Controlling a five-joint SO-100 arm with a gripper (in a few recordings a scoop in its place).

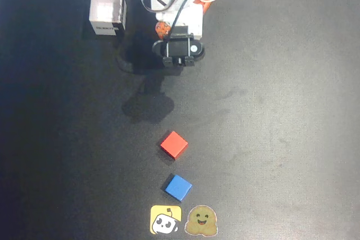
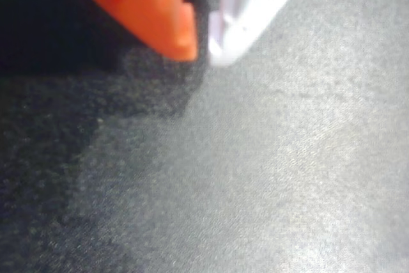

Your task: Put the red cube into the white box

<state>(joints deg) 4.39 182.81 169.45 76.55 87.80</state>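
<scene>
The red cube (image 1: 174, 145) lies on the black table below the centre of the overhead view, turned at an angle. Up at the top left stands the white box (image 1: 107, 10), its opening facing up and a dark label on its near side. My arm (image 1: 177, 26) is folded at the top centre, well away from the cube and to the right of the box. In the wrist view, my gripper (image 2: 203, 49) hangs just above bare table. Its orange finger (image 2: 160, 11) and white finger (image 2: 255, 4) meet at the tips with nothing between them.
A blue cube (image 1: 178, 187) lies just below the red one. Two flat stickers, one yellow (image 1: 166, 220) and one brown (image 1: 201, 221), sit at the bottom edge. The black table (image 1: 281, 111) spreads wide on both sides.
</scene>
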